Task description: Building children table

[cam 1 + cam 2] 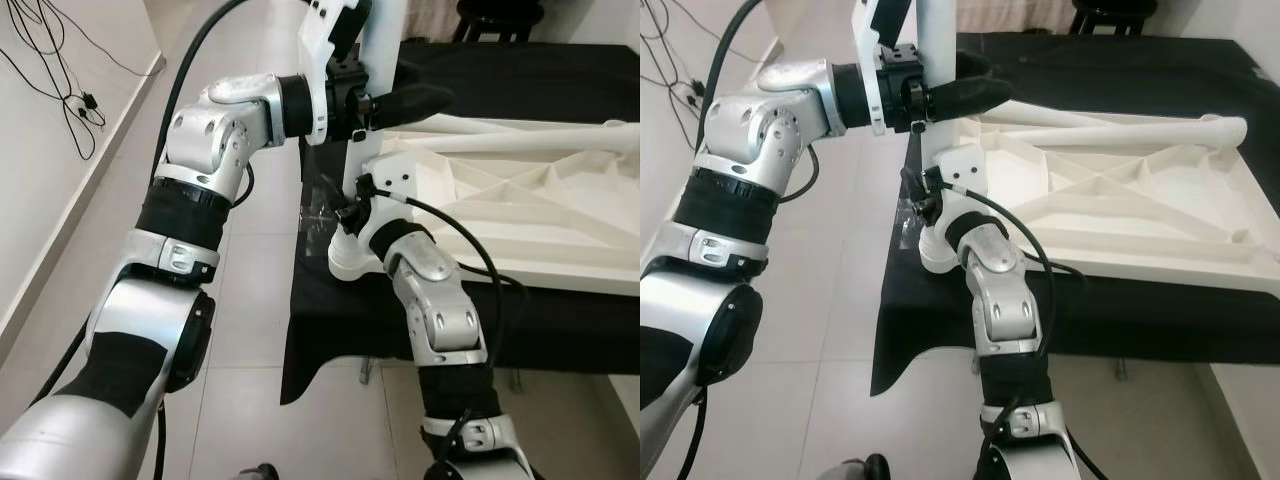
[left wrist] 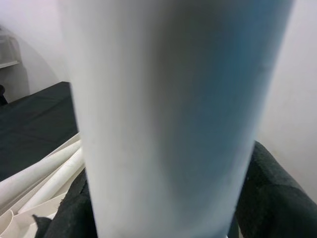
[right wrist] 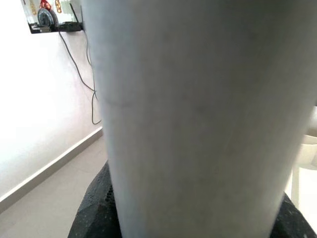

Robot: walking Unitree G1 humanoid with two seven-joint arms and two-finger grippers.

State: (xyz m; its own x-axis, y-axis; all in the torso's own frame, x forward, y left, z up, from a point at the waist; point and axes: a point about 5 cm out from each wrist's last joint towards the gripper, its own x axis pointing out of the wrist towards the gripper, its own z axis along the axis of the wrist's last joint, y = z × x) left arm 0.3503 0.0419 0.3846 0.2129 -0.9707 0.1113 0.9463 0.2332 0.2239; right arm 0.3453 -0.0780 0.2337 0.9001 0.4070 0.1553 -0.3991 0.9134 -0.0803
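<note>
- The white table top (image 1: 1160, 200) lies upside down on a black cloth (image 1: 940, 330), ribs facing up.
- One white table leg (image 1: 937, 75) stands straight up at the near left corner of the top, in the corner socket (image 1: 965, 170).
- The left gripper (image 1: 940, 95) is up high, and its black fingers (image 1: 975, 95) are closed around the leg.
- The right gripper (image 1: 935, 190) is lower down, close to the socket. In the right wrist view the leg (image 3: 198, 119) sits right against the black pads (image 3: 96, 208), so it looks like it is holding the leg too.
- More loose legs (image 1: 1120, 125) lie across the far side of the top.
- I think the leg is light, hard plastic. It is smooth and round, so it could slip or spin in the fingers.
- Holding it high and low, like now, seems best. That keeps it straight while it gets pushed or twisted in.
- The top looks stiff but thin, so pushing too hard at a tilt might crack the corner.
</note>
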